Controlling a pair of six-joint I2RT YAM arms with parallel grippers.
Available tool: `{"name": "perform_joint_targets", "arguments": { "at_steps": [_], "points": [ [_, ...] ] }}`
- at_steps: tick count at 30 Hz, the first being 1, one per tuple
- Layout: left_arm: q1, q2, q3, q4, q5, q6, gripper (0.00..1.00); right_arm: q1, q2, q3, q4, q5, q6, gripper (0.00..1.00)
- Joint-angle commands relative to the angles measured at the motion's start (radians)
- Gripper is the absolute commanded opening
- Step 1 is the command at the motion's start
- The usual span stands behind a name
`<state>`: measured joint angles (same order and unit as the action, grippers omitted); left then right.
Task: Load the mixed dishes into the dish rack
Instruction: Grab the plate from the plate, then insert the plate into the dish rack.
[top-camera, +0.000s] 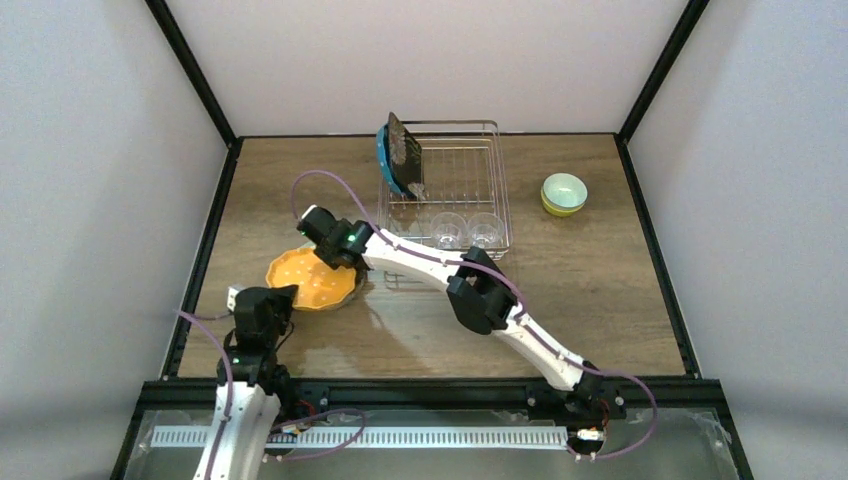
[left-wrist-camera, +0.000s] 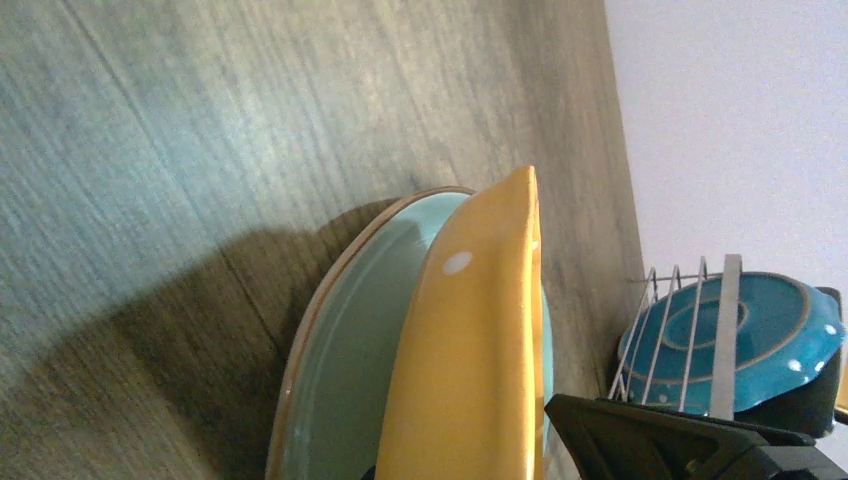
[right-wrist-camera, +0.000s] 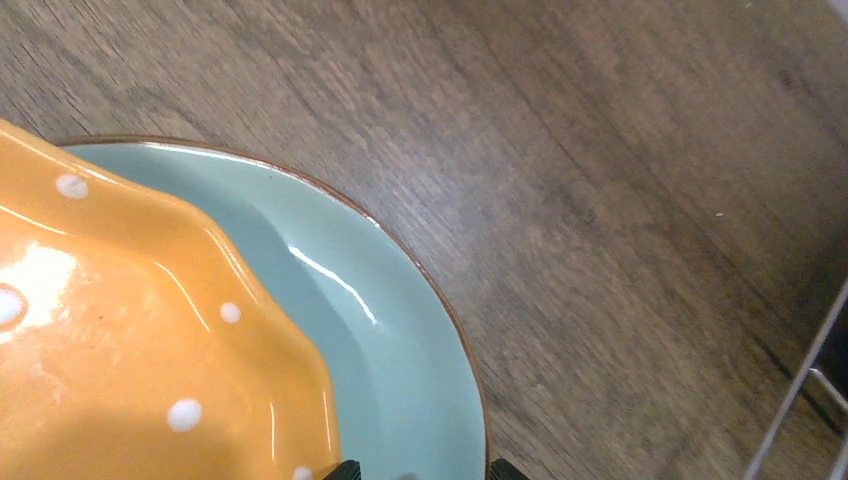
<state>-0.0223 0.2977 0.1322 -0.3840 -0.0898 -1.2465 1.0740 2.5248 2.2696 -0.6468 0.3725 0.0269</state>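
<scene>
Left fingers: They are turned on their side at the near left rim of the orange plate. They look closed on that rim, one above it and one below.
Orange plate: It is on the left part of the desk, on top of the pale green plate. In the left wrist view its far side looks tipped up a little.
Pale green plate: It lies flat on the desk under the orange plate.
Right fingers: They are at the far rim of the two plates. Only the tips show, a little apart, over the green rim. They hold nothing that I can see.
Dish rack: It sits at the back of the desk, to the right of the plates. A blue plate and a black square plate stand at its left end. Two glass cups sit at its near end.
Bowls: Two are stacked on the desk, right of the rack and not in it.
Step now: I think the orange plate is being picked off the green one.
Next move: Lift the orange plate clear without dragging the green one. Then carry it right and stand it in the rack near the other plates.
</scene>
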Motion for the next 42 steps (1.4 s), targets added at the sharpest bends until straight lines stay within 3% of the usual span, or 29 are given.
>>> {"name": "perform_joint_targets", "arguments": {
  "at_steps": [1,7,15,23,26,31,37,42],
  "points": [
    [-0.004,-0.016,0.118,0.128,-0.008,-0.005,0.03,0.023,-0.092,0.015,-0.035,0.052,0.007,0.77],
    [-0.004,0.041,0.225,0.109,-0.044,0.039,0.03,0.015,-0.204,0.045,-0.033,0.12,0.009,0.8],
    [-0.004,0.24,0.447,0.142,-0.076,0.134,0.03,-0.011,-0.406,0.038,-0.028,0.261,0.037,0.81],
    [-0.019,0.569,0.767,0.252,-0.041,0.314,0.03,-0.17,-0.714,-0.197,-0.01,0.337,0.154,0.82],
    [-0.076,0.717,0.926,0.277,-0.068,0.397,0.03,-0.248,-0.818,-0.333,0.012,0.319,0.188,0.82],
    [-0.276,0.987,1.242,0.258,-0.215,0.617,0.03,-0.336,-0.942,-0.532,0.066,0.287,0.221,0.82],
    [-0.447,1.296,1.566,0.218,-0.335,0.822,0.03,-0.407,-1.004,-0.661,0.078,0.267,0.251,0.82],
    [-0.525,1.489,1.766,0.181,-0.434,0.941,0.03,-0.484,-1.046,-0.737,0.079,0.22,0.3,0.82]
  ]
}}
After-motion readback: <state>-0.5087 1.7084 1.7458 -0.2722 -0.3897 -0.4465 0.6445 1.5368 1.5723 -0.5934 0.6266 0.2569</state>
